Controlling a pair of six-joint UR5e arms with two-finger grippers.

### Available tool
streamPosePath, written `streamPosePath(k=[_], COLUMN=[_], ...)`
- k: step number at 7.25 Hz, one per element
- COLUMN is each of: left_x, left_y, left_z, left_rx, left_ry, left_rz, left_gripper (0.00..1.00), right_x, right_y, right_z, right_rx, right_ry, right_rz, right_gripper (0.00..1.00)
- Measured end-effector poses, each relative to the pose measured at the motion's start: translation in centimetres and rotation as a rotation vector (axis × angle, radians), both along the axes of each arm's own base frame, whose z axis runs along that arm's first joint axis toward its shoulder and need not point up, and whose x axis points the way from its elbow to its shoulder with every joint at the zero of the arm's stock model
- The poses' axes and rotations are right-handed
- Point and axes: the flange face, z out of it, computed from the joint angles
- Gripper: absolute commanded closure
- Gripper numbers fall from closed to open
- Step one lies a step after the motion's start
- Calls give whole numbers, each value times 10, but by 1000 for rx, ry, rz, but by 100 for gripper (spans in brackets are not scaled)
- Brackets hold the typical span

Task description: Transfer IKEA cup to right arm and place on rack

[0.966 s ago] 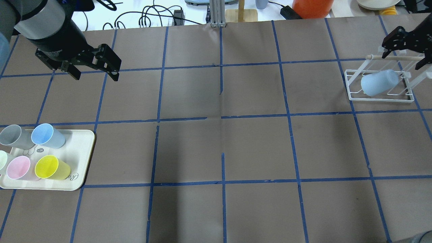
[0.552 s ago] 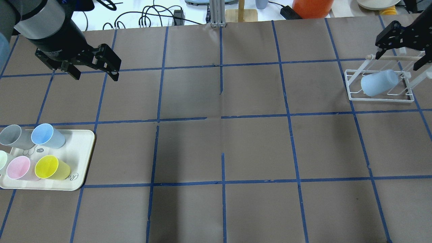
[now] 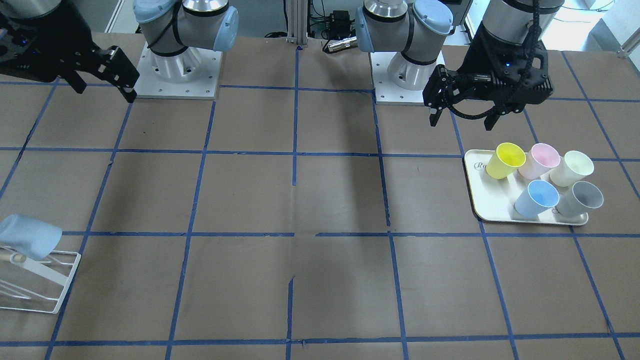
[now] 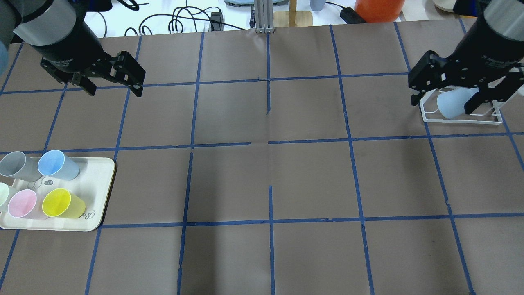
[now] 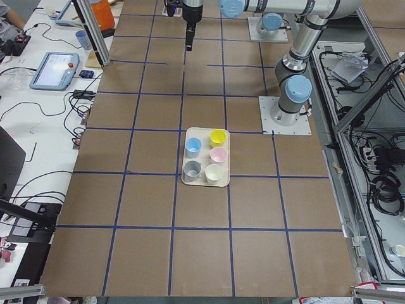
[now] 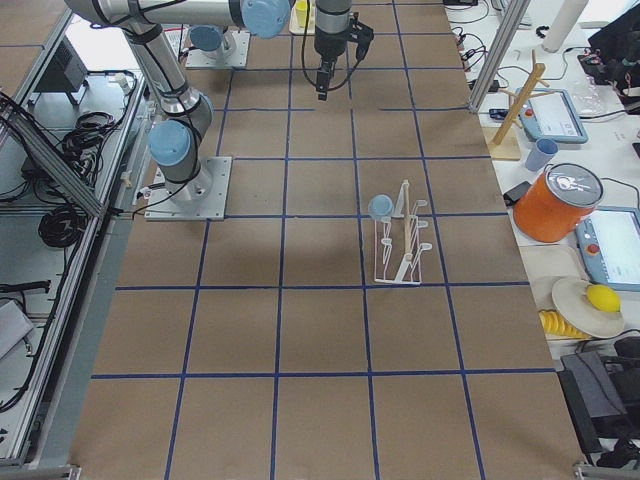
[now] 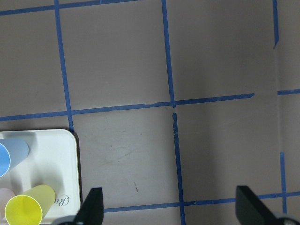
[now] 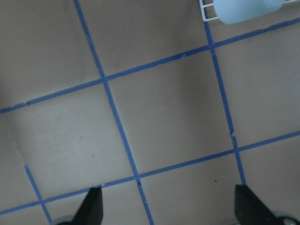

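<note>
the right gripper (image 4: 441,105) had been shifted up and away from the one rack (image 3: 64,284), fingers spread, tilted down. one cup (image 3: 27,235) was left lying on it. five tray cups (image 4: 61,203) were stood on one tray (image 4: 98,180); the left gripper (image 4: 114,91) was held spread, empty.

I made out cursive "Ra" near a corner of the cream tray (image 7: 56,159), the rest unreadable; its small dark tag (image 4: 49,182) possibly read "14".
</note>
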Motion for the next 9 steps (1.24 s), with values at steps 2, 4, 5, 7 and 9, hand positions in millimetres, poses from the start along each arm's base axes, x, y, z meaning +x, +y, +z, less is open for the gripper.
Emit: streamPosePath(k=[2, 4, 5, 7, 9], left_x=[1, 0, -1, -1, -1], left_y=[-1, -6, -8, -6, -4], left_z=[1, -5, -6, -1, 0], left_rx=[-2, 11, 15, 12, 11], left_ry=[7, -1, 3, 10, 12], left_rz=[4, 0, 4, 32, 79], left_gripper=[0, 0, 0, 0, 0], right_x=[38, 62, 64, 66, 66], right_y=[10, 16, 17, 17, 17], right_z=[-1, -4, -5, -5, -5], right_rx=[8, 10, 12, 11, 10], right_ry=[1, 4, 10, 9, 7], right_rz=[55, 105, 113, 117, 119], right_gripper=[0, 0, 0, 0, 0])
